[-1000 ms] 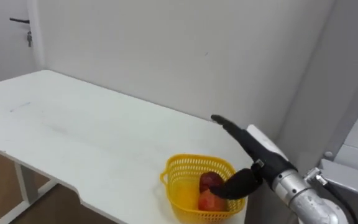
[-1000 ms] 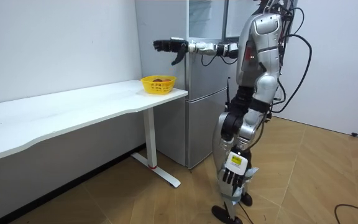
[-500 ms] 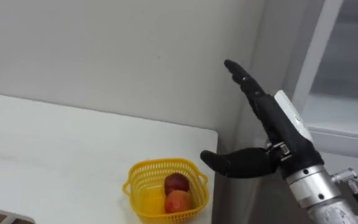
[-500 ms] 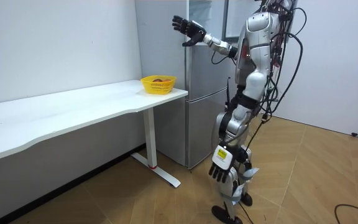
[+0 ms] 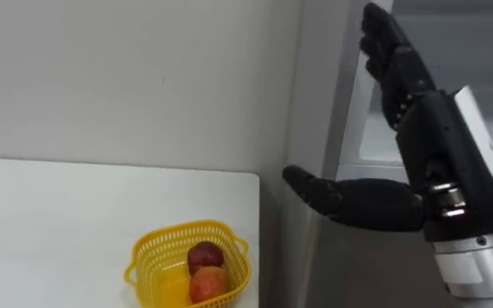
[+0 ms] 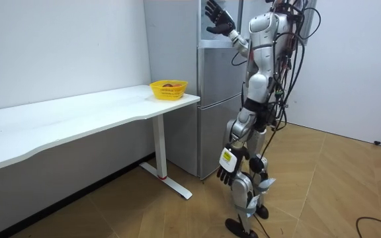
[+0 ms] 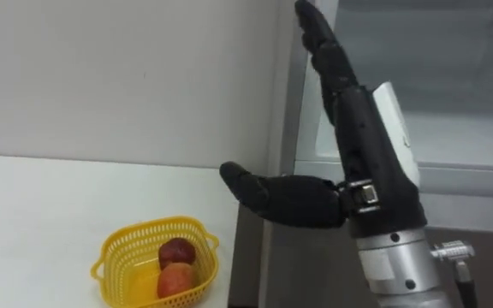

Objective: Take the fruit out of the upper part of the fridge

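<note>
Fridge (image 6: 218, 79) top cropped, right robot hand (image 5: 439, 150) raised open

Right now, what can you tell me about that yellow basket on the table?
The yellow basket is a small oval of plastic-looking mesh with a rolled rim and a handle tab at each end. It stands upright on the white table, near its corner, holding a dark red fruit and an orange-red one close together.

Plain white wall (image 6: 58, 46) behind long white table (image 6: 78, 119) with curved front edge, on white T-foot leg (image 6: 159, 149) near the room view's right end. Wood parquet floor (image 6: 323, 192), herringbone pattern. Even light.
</note>
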### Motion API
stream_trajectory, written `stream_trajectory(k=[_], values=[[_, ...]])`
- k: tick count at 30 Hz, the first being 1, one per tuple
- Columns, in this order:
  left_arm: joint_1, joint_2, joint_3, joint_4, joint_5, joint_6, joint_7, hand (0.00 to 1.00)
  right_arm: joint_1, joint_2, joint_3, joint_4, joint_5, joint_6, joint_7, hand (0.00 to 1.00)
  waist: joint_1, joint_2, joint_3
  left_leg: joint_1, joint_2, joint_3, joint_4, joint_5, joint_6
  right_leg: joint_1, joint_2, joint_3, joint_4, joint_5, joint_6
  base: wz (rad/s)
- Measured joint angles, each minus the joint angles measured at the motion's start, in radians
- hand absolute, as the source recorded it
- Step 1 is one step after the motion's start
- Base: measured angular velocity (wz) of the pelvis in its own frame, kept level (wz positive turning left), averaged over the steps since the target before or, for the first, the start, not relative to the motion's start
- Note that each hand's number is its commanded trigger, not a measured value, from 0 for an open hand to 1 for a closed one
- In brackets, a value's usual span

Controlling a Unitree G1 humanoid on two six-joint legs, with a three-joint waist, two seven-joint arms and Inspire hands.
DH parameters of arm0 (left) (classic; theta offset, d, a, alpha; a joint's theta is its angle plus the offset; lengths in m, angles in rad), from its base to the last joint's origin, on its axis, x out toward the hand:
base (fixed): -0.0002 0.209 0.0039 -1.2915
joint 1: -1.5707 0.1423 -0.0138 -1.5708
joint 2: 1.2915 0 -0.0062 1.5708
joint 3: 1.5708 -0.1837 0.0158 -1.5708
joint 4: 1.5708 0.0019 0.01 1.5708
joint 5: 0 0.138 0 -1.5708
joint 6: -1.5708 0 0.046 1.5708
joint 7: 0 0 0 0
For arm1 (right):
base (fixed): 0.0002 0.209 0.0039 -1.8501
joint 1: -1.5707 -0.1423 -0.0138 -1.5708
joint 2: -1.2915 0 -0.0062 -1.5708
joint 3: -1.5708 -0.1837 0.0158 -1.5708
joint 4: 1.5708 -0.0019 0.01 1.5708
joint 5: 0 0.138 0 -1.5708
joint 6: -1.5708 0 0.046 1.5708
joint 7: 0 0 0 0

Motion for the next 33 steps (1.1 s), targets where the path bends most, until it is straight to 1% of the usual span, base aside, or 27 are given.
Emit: stream_trajectory(k=[1, 3, 5, 6, 7, 9, 11, 12, 14, 15, 16, 18, 19, 21, 23, 24, 26, 29, 31, 32, 33], values=[[0.0, 0.0, -0.003, 0.0, 0.0, 0.0, 0.002, 0.0, 0.014, 0.004, -0.009, -0.011, -0.002, -0.003, -0.006, 0.0, -0.001, 0.001, -0.0008, 0.0, 0.0, 0.001, -0.001, 0.0, 0.0, -0.001, 0.0, 0.002, 0.0, 0.0, 0.0, 0.0], [-0.001, 0.001, -0.006, 0.013, -0.001, -0.007, 0.009, 0.0, 0.064, 0.024, -0.023, -0.03, -0.006, -0.034, -0.05, 0.0, -0.012, 0.007, -0.0032, -0.002, 0.001, 0.004, -0.005, 0.0, 0.0, -0.004, 0.001, 0.004, 0.004, 0.0, 0.0, -0.05], [0.0, 0.0, -0.005, 0.025, 0.0, -0.012, 0.014, 0.0, 0.107, 0.037, -0.032, -0.03, -0.02, -0.043, -0.073, 0.0, -0.03, 0.012, -0.0054, -0.001, 0.002, 0.006, -0.012, 0.0, 0.0, -0.009, 0.001, 0.006, 0.007, 0.0, 0.0, -0.07], [0.001, -0.002, -0.005, 0.028, -0.002, -0.014, 0.018, 0.0, 0.134, 0.039, -0.042, -0.029, -0.026, -0.043, -0.088, 0.0, -0.03, 0.014, -0.0061, -0.001, 0.003, 0.024, -0.013, 0.0, 0.0, -0.019, 0.002, 0.012, 0.017, 0.0, 0.0, -0.21], [0.002, -0.002, -0.005, 0.029, -0.002, -0.016, 0.021, 0.0, 0.146, 0.039, -0.051, -0.028, -0.029, -0.043, -0.094, 0.0, -0.03, 0.018, -0.005, -0.002, 0.004, 0.029, -0.013, 0.0, 0.0, -0.021, 0.003, 0.017, 0.017, 0.0, -0.001, -0.29], [0.001, -0.002, 0.002, 0.03, -0.002, -0.02, 0.024, 0.0, 0.188, 0.039, -0.083, -0.027, -0.035, -0.043, -0.132, 0.0, -0.032, 0.021, -0.0072, -0.003, 0.006, 0.05, -0.017, 0.0, 0.0, -0.038, 0.005, 0.038, 0.03, 0.001, -0.001, -0.29], [-0.001, 0.0, 0.006, 0.031, -0.002, -0.023, 0.024, 0.0, 0.206, 0.039, -0.112, -0.027, -0.034, -0.045, -0.159, 0.0, -0.046, 0.024, -0.0078, -0.005, 0.007, 0.058, -0.017, 0.0, 0.0, -0.048, 0.005, 0.041, 0.034, 0.001, -0.002, -0.16], [0.0, 0.001, 0.006, 0.031, -0.008, -0.024, 0.025, 0.0, 0.214, 0.039, -0.131, -0.019, -0.031, -0.053, -0.179, 0.0, -0.056, 0.026, -0.0073, -0.006, 0.007, 0.06, -0.018, 0.0, 0.0, -0.05, 0.006, 0.044, 0.034, 0.001, -0.002, -0.11], [0.003, 0.001, 0.006, 0.031, -0.039, -0.024, 0.026, 0.0, 0.229, 0.039, -0.156, -0.011, -0.019, -0.056, -0.212, 0.0, -0.07, 0.028, -0.0074, -0.005, 0.01, 0.069, -0.019, 0.0, 0.0, -0.052, 0.009, 0.055, 0.033, 0.002, -0.003, -0.11], [0.005, 0.001, 0.005, 0.032, -0.058, -0.024, 0.029, 0.0, 0.243, 0.039, -0.17, -0.002, -0.006, -0.06, -0.233, 0.0, -0.084, 0.027, -0.007, -0.005, 0.01, 0.07, -0.019, -0.001, 0.0, -0.052, 0.01, 0.058, 0.031, 0.002, -0.003, -0.04], [0.006, 0.001, 0.004, 0.033, -0.068, -0.024, 0.03, 0.0, 0.25, 0.039, -0.174, 0.005, 0.0, -0.063, -0.244, 0.0, -0.087, 0.027, -0.0069, -0.005, 0.011, 0.071, -0.019, -0.001, 0.0, -0.053, 0.011, 0.06, 0.031, 0.002, -0.003, -0.07], [0.006, 0.001, 0.0, 0.037, -0.077, -0.024, 0.031, 0.0, 0.276, 0.04, -0.177, 0.042, 0.021, -0.064, -0.282, 0.0, -0.11, 0.03, -0.0059, -0.003, 0.012, 0.084, -0.019, -0.001, -0.001, -0.055, 0.014, 0.069, 0.028, 0.002, -0.003, -0.13], [0.005, 0.001, -0.001, 0.037, -0.077, -0.024, 0.032, 0.0, 0.288, 0.04, -0.179, 0.048, 0.03, -0.064, -0.287, 0.0, -0.111, 0.031, -0.0057, -0.003, 0.012, 0.086, -0.019, -0.001, -0.001, -0.056, 0.016, 0.075, 0.028, 0.002, -0.004, -0.17], [0.004, 0.001, -0.001, 0.038, -0.077, -0.024, 0.043, 0.0, 0.326, 0.04, -0.179, 0.075, 0.065, -0.062, -0.298, 0.0, -0.11, 0.033, -0.0063, -0.004, 0.008, 0.108, -0.02, -0.001, -0.001, -0.068, 0.019, 0.091, 0.031, 0.002, -0.005, -0.24], [0.002, 0.002, 0.002, 0.047, -0.077, -0.024, 0.053, 0.0, 0.351, 0.047, -0.182, 0.094, 0.075, -0.062, -0.316, 0.0, -0.117, 0.035, -0.0062, -0.006, 0.008, 0.109, -0.02, -0.001, -0.001, -0.07, 0.018, 0.091, 0.031, 0.003, -0.005, -0.09], [0.001, 0.002, 0.004, 0.048, -0.077, -0.024, 0.053, 0.0, 0.366, 0.056, -0.193, 0.107, 0.077, -0.061, -0.328, 0.0, -0.118, 0.035, -0.0063, -0.005, 0.008, 0.111, -0.02, -0.001, -0.001, -0.07, 0.018, 0.093, 0.03, 0.003, -0.005, 0.0], [0.003, 0.001, 0.004, 0.047, -0.08, -0.021, 0.053, 0.0, 0.375, 0.062, -0.211, 0.127, 0.077, -0.062, -0.35, 0.0, -0.12, 0.037, -0.0065, -0.005, 0.006, 0.112, -0.019, -0.001, -0.001, -0.069, 0.017, 0.093, 0.029, 0.003, -0.005, 0.0], [0.005, 0.003, 0.001, 0.046, -0.08, -0.016, 0.053, 0.0, 0.375, 0.062, -0.221, 0.228, 0.084, -0.062, -0.365, 0.0, -0.133, 0.032, -0.0063, 0.002, 0.005, 0.111, -0.018, -0.001, -0.001, -0.069, 0.016, 0.093, 0.028, 0.002, -0.004, 0.0], [0.002, 0.003, -0.005, 0.043, -0.098, -0.014, 0.052, 0.0, 0.376, 0.063, -0.22, 0.287, 0.121, -0.06, -0.358, 0.0, -0.136, 0.032, -0.0055, 0.002, 0.004, 0.111, -0.017, -0.001, -0.001, -0.071, 0.015, 0.095, 0.027, 0.002, -0.004, 0.0], [0.003, 0.004, -0.005, 0.037, -0.11, -0.014, 0.053, 0.0, 0.383, 0.063, -0.22, 0.319, 0.143, -0.058, -0.358, 0.0, -0.137, 0.028, -0.0036, 0.002, 0.004, 0.111, -0.017, -0.001, -0.001, -0.071, 0.015, 0.096, 0.022, 0.002, -0.003, 0.0], [0.005, 0.006, -0.005, 0.03, -0.117, -0.013, 0.052, 0.0, 0.396, 0.063, -0.22, 0.344, 0.169, -0.055, -0.356, 0.0, -0.138, 0.027, -0.0041, 0.001, 0.004, 0.111, -0.017, -0.001, -0.001, -0.069, 0.014, 0.099, 0.014, 0.001, -0.003, 0.0]])
